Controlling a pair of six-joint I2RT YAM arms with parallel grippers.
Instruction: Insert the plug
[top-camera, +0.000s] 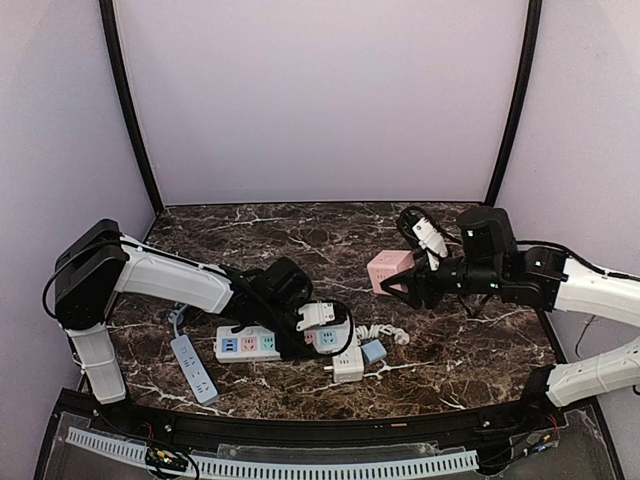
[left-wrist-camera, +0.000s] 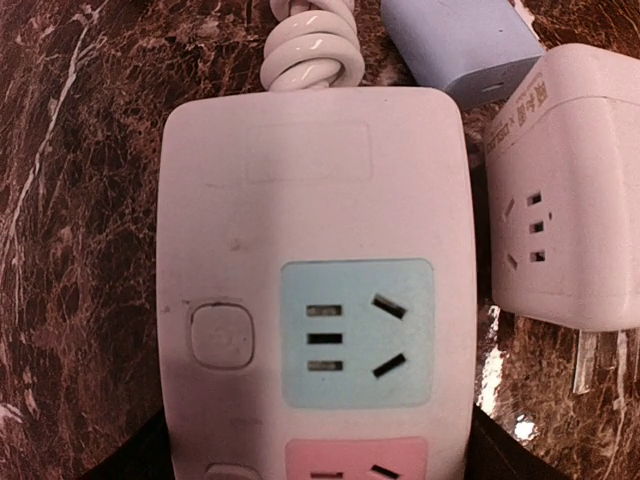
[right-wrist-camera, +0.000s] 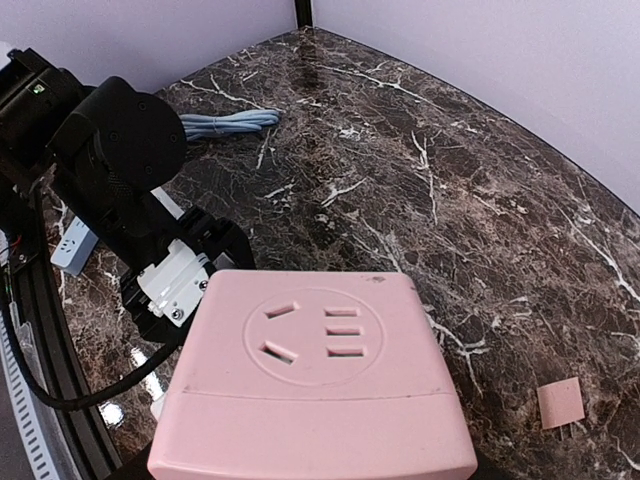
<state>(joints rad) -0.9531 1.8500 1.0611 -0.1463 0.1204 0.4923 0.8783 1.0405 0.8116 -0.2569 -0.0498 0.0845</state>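
A white power strip (top-camera: 250, 343) with pastel sockets lies near the front of the table. In the left wrist view the strip (left-wrist-camera: 315, 200) fills the frame, showing a blue socket (left-wrist-camera: 357, 333) and a pink one below it. My left gripper (top-camera: 315, 335) (left-wrist-camera: 315, 462) is shut across its width, a dark finger at each side. My right gripper (top-camera: 402, 283) (right-wrist-camera: 310, 472) is shut on a pink socket cube (top-camera: 388, 268) (right-wrist-camera: 320, 360), socket face up. The cube's underside is hidden, so no plug pins show on it.
A white adapter cube (left-wrist-camera: 565, 190) (top-camera: 348, 363) with metal prongs and a blue adapter (left-wrist-camera: 460, 40) (top-camera: 374, 351) lie beside the strip's coiled cord (left-wrist-camera: 312, 45). A second white strip (top-camera: 194, 368) lies front left. A small pink piece (right-wrist-camera: 560, 403) rests on the marble.
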